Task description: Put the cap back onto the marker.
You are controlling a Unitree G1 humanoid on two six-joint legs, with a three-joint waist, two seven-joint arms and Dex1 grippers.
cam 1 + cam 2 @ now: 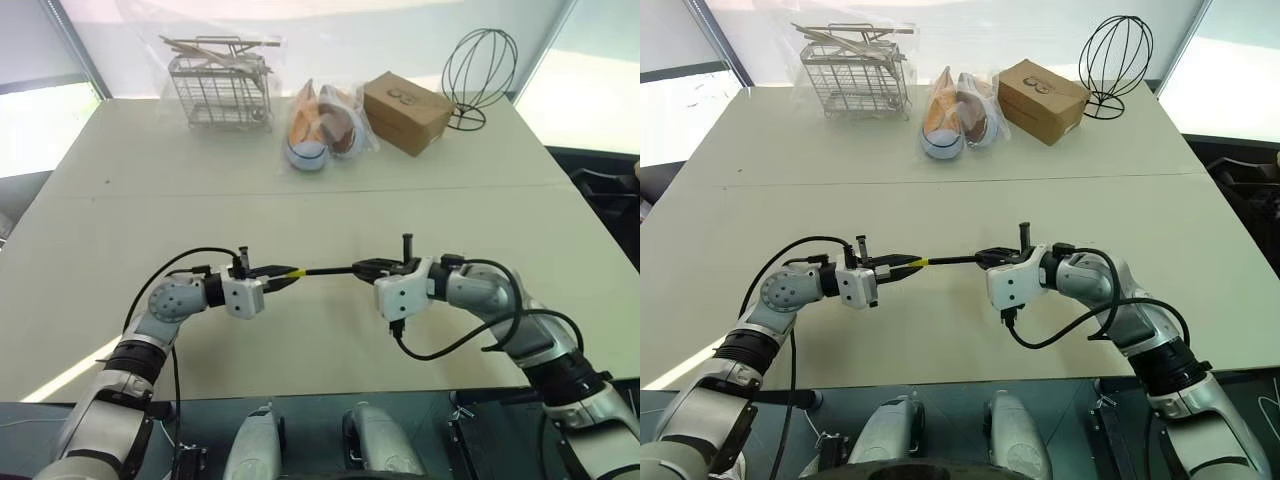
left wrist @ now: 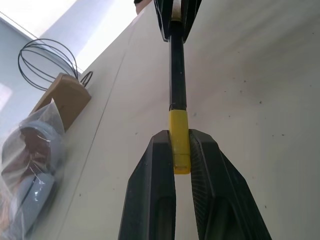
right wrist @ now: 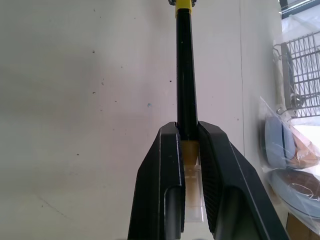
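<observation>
Both grippers meet above the middle of the table (image 1: 300, 210). My left gripper (image 1: 289, 275) is shut on the small yellow cap (image 2: 179, 125), which sticks out a little past its fingers. My right gripper (image 1: 362, 267) is shut on the back end of the thin black marker (image 1: 330, 268), holding it level and pointed at the left gripper. The marker's front end meets the cap's open end, and the two lie in one straight line. In the right wrist view the marker (image 3: 185, 70) runs from between the fingers out to the cap (image 3: 183, 4).
Along the table's far edge stand a wire basket (image 1: 222, 82) in plastic wrap, bagged shoes (image 1: 322, 125), a cardboard box (image 1: 405, 110) and a black wire head form (image 1: 478, 75). A seam crosses the table between them and the grippers.
</observation>
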